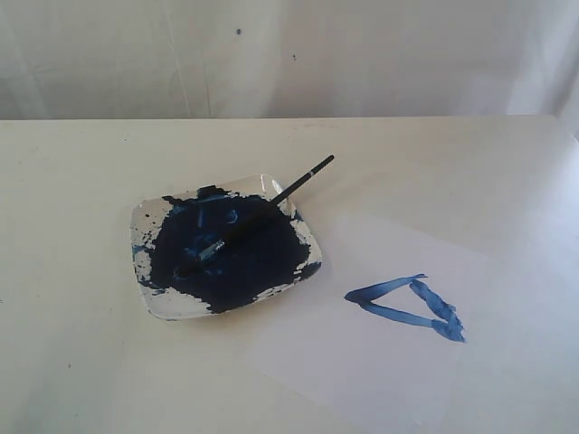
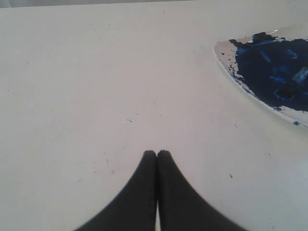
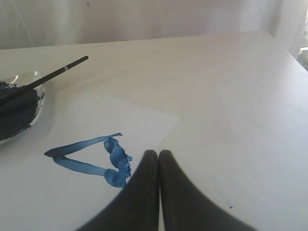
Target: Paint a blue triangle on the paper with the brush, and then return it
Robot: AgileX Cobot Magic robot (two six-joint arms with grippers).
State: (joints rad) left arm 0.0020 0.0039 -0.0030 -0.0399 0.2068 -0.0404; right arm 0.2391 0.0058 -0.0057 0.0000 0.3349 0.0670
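Note:
The blue triangle is painted on the paper, to the right of the dish. The brush lies in the dish, its tip in the dark paint and its handle sticking out over the far rim. No gripper shows in the exterior view. In the right wrist view the right gripper is shut with nothing in it, hovering beside the blue triangle on the paper; the brush is farther off. The left gripper is shut and empty over bare table, apart from the dish.
The dish holds a big dark navy paint blotch. A white backdrop rises behind the table's far edge. The table's right edge shows in the right wrist view.

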